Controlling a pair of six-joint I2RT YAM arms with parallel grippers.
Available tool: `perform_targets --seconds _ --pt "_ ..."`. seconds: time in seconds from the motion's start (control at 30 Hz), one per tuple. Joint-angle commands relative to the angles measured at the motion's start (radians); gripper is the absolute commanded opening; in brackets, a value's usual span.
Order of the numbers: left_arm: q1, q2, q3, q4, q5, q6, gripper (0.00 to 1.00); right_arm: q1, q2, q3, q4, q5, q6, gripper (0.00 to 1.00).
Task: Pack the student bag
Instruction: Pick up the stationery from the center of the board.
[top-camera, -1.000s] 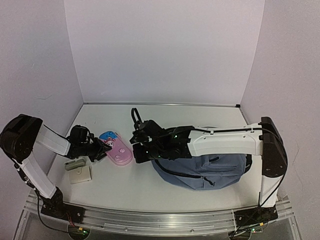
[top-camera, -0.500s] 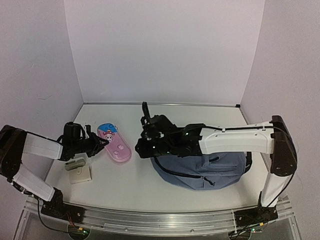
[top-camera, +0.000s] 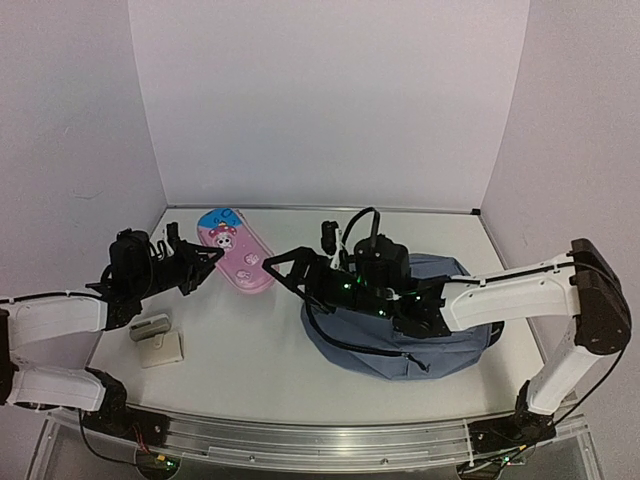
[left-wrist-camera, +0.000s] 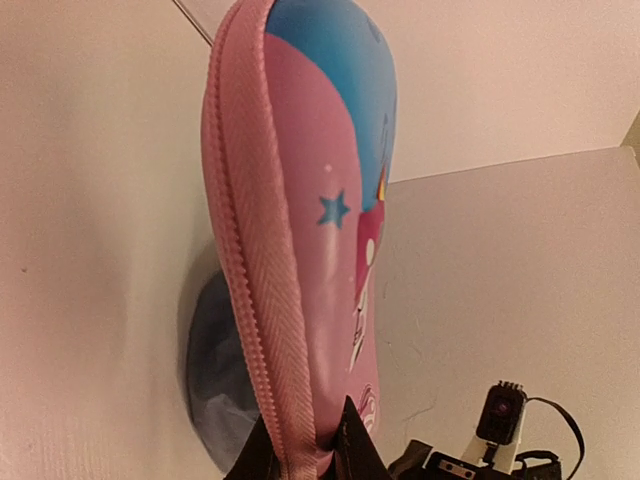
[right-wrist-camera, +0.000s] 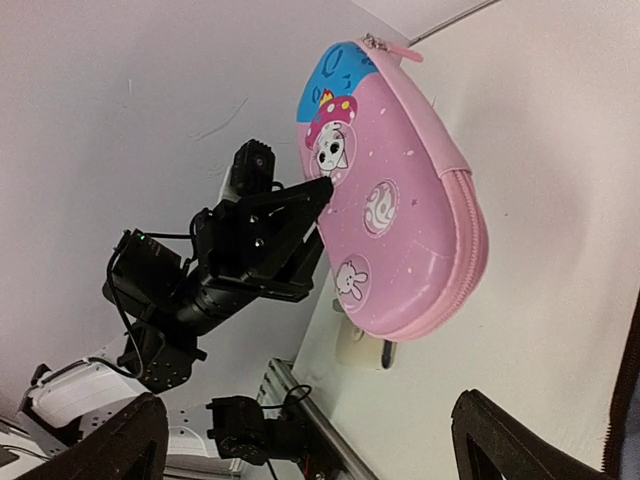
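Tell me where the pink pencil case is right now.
In the top view the pink pencil case is left of centre, pinched by the left gripper, with the student bag to its right.

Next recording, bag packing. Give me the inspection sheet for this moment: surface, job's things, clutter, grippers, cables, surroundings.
Surface: white table, walled on three sides.
Job's things: student bag lies right of centre, partly under the right arm; pink pencil case is outside it, back left.
Clutter: small grey item and cream block, near left.
Grippers: left gripper shut on the pencil case's edge; right gripper open, holding nothing, facing the case.
Cables: black cable loop above the right wrist; no snag seen.
Surroundings: plain white walls; aluminium rail along the near edge.
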Motion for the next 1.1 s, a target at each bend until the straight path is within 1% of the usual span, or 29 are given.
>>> perform_targets --seconds 0.0,0.1,0.37,0.43,0.5,0.53,0.67,0.73,0.83,0.87,0.93,1.03,1.07 --pt "-0.070 -0.073 0.083 0.094 -0.048 -0.066 0.00 0.003 0.057 -0.001 0.238 -0.047 0.105 0.98" --pt "-0.086 -0.091 0.083 0.111 -0.048 -0.093 0.00 0.002 0.091 0.007 0.278 -0.052 0.112 0.98" --pt "-0.109 -0.121 0.070 0.112 -0.052 -0.121 0.00 -0.005 0.145 0.050 0.284 -0.003 0.096 0.98" --pt "-0.121 -0.117 0.071 0.120 -0.054 -0.128 0.00 -0.008 0.155 0.076 0.284 0.008 0.065 0.95" --pt "-0.136 -0.106 0.074 0.133 -0.060 -0.133 0.00 -0.009 0.164 0.107 0.283 0.014 0.027 0.81" --pt "-0.146 -0.099 0.079 0.140 -0.062 -0.134 0.00 -0.009 0.168 0.119 0.282 0.019 0.009 0.76" --pt "-0.189 -0.075 0.091 0.156 -0.078 -0.132 0.00 -0.015 0.159 0.137 0.284 0.055 -0.051 0.63" --pt "-0.197 -0.070 0.093 0.156 -0.078 -0.132 0.00 -0.015 0.149 0.139 0.284 0.071 -0.073 0.51" --pt "-0.198 -0.061 0.096 0.144 -0.060 -0.126 0.00 -0.018 0.125 0.129 0.284 0.111 -0.093 0.30" --pt "-0.198 -0.058 0.100 0.131 -0.047 -0.119 0.02 -0.019 0.115 0.123 0.284 0.120 -0.101 0.25" --pt "-0.197 -0.052 0.123 0.066 -0.022 -0.086 0.22 -0.022 0.093 0.109 0.283 0.133 -0.119 0.14" --pt "-0.195 -0.054 0.181 -0.127 -0.010 -0.006 0.68 -0.047 0.040 0.069 0.277 0.112 -0.129 0.07" --pt "-0.192 -0.054 0.204 -0.188 -0.002 0.032 0.79 -0.065 0.019 0.054 0.272 0.082 -0.130 0.07"
